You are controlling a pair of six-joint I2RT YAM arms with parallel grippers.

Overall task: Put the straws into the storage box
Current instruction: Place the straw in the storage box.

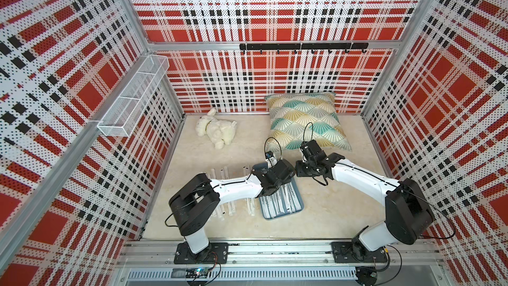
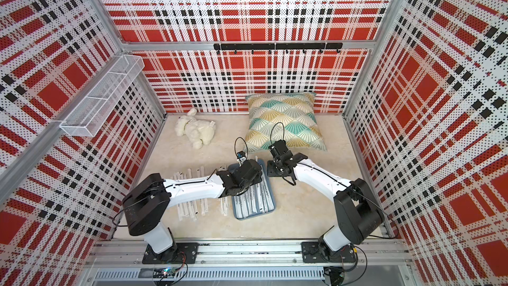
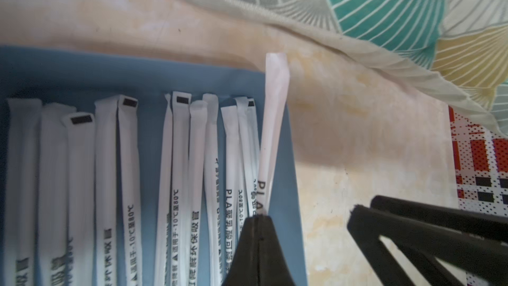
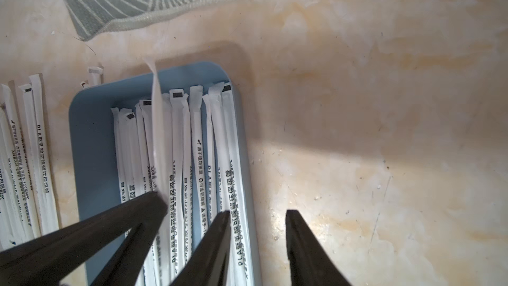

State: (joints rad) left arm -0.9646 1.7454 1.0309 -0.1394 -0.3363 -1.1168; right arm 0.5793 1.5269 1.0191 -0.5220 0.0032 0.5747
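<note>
progress: well advanced, not complete. nearest the robot, the storage box [image 1: 283, 215] lies flat on the table [image 1: 330, 215] between the two arms. a dozen or so straws in the box [image 3: 181, 160] are laid lengthwise, side by side, some overlapping. just beside the box, on the left arm's side, loose straws [image 2: 189, 210] remain on the table in a rough row. there are several; the exact count is hidden under the left arm.

left gripper [image 3: 258, 217]: fingers pressed together, pinching the held straw [image 3: 275, 122] partway along, above the box. its free end slants past the far rim. which lane it sits over cannot be told. judged step: lower and release. right gripper [image 4: 257, 215]: fingers spread, nothing between them, hovering at the box's outer edge.

condition of straws: flat white paper wrappers, dark lettering, crimped ends. they look light but stiff. the held one stays mostly straight along its length.

farther back: pillow [image 1: 305, 119] and plush toy [image 1: 217, 130], clear of the work.
</note>
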